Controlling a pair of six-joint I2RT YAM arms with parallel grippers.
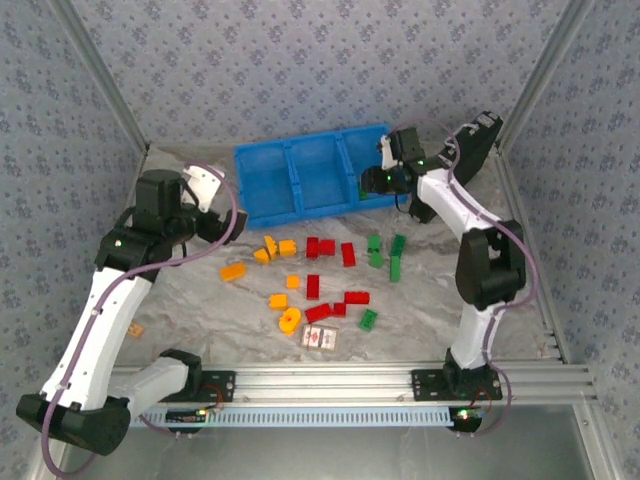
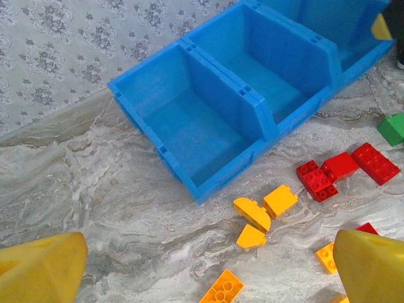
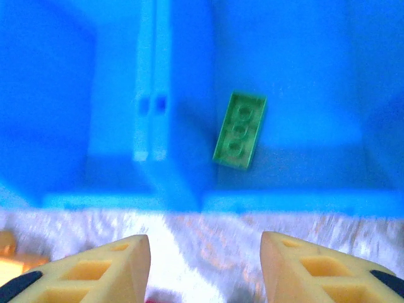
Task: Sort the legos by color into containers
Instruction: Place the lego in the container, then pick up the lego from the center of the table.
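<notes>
Left end effector (image 2: 205,268) spread, empty, toward far-left corner of bench (image 1: 430,300). Loose legos (image 1: 313,286) mid-bench. Tray (image 1: 265,190) at far edge; green brick (image 3: 240,129) in right compartment (image 3: 303,76). Right end effector (image 3: 205,265) spread, empty, above it. Risk: low retreat clips wall, shifts tray.

A bright blue plastic three-compartment tray (image 1: 268,190) sits open-topped, one flat green brick (image 3: 239,129) lying studs-down, slightly askew, in one compartment, while red, green and yellow-orange plastic bricks (image 1: 313,287) lie scattered just in front.
</notes>
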